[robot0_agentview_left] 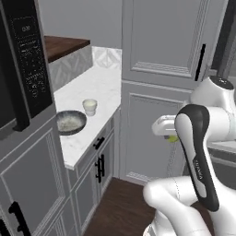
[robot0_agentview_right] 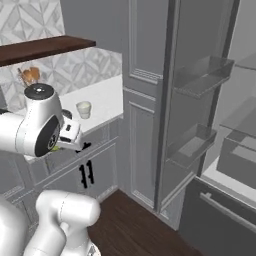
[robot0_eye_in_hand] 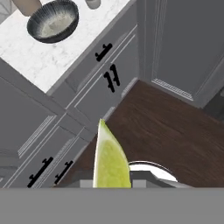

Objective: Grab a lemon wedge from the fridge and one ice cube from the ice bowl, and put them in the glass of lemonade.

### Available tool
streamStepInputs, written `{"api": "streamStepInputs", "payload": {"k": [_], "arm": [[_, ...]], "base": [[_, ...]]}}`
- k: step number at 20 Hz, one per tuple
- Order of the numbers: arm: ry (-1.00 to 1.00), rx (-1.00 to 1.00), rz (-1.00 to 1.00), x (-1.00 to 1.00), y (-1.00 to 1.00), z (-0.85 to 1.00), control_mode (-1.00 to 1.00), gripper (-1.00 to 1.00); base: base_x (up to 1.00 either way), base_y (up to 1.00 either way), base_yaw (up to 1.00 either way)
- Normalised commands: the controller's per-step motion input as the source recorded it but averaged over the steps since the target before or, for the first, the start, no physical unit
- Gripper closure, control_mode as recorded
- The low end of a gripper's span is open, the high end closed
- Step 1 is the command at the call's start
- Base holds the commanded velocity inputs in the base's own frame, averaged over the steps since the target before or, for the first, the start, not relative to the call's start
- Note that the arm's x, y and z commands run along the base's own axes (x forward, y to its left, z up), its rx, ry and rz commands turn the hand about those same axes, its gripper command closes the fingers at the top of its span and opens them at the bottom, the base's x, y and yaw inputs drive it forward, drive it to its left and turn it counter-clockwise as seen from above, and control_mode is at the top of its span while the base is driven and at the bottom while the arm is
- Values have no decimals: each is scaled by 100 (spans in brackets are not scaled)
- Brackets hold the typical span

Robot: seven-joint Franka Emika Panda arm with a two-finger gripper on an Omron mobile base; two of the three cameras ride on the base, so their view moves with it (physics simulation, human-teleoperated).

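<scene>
White marble counter, left of frame, bears bowl and glass; gripper pinches lemon wedge above dark wood floor.

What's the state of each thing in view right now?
pincer: shut on the lemon wedge
lemon wedge: held, above the wood floor, clear of the counter
fridge: door open, door shelves bare
ice bowl: upright on the counter, pale contents inside
glass of lemonade: upright on the counter beside the bowl
base cabinet doors: closed
</scene>
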Motion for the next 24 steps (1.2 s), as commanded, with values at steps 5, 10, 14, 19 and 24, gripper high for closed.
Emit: {"api": "streamStepInputs", "payload": {"k": [5, 10, 14, 19, 24], "arm": [[0, 0, 0, 0, 0, 0, 100, 100], [0, 0, 0, 0, 0, 0, 100, 100], [0, 0, 0, 0, 0, 0, 100, 100], [0, 0, 0, 0, 0, 0, 100, 100], [0, 0, 0, 0, 0, 0, 100, 100]], "base": [[95, 0, 12], [74, 11, 14], [69, 10, 28], [63, 18, 30], [96, 22, 20]]}}
